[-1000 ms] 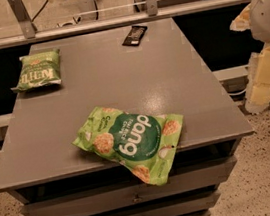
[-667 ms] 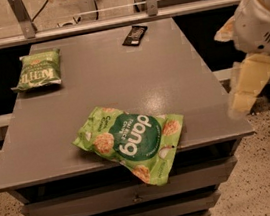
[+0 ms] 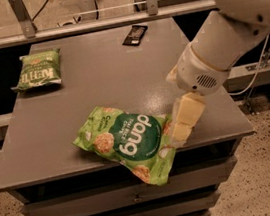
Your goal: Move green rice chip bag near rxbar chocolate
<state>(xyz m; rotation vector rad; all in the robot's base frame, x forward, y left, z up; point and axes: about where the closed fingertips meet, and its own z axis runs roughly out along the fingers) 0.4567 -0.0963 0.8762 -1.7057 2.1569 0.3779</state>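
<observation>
The green rice chip bag [image 3: 128,140] lies flat near the front edge of the grey table [image 3: 95,80], with one corner hanging over that edge. The rxbar chocolate [image 3: 134,34], a small black bar, lies at the table's far edge, right of centre. My gripper [image 3: 182,131] hangs from the white arm [image 3: 226,41] that reaches in from the right. It points down at the bag's right end and is touching or just above it.
A smaller green bag with white block letters [image 3: 37,70] lies at the far left of the table. A metal rail [image 3: 112,21] runs behind the table. Drawers [image 3: 133,198] sit under the front edge. Cables [image 3: 258,69] hang at the right.
The arm has swung in from the right side of the table and down, bringing the gripper to the right end of the green rice chip bag. The bag has not moved.
</observation>
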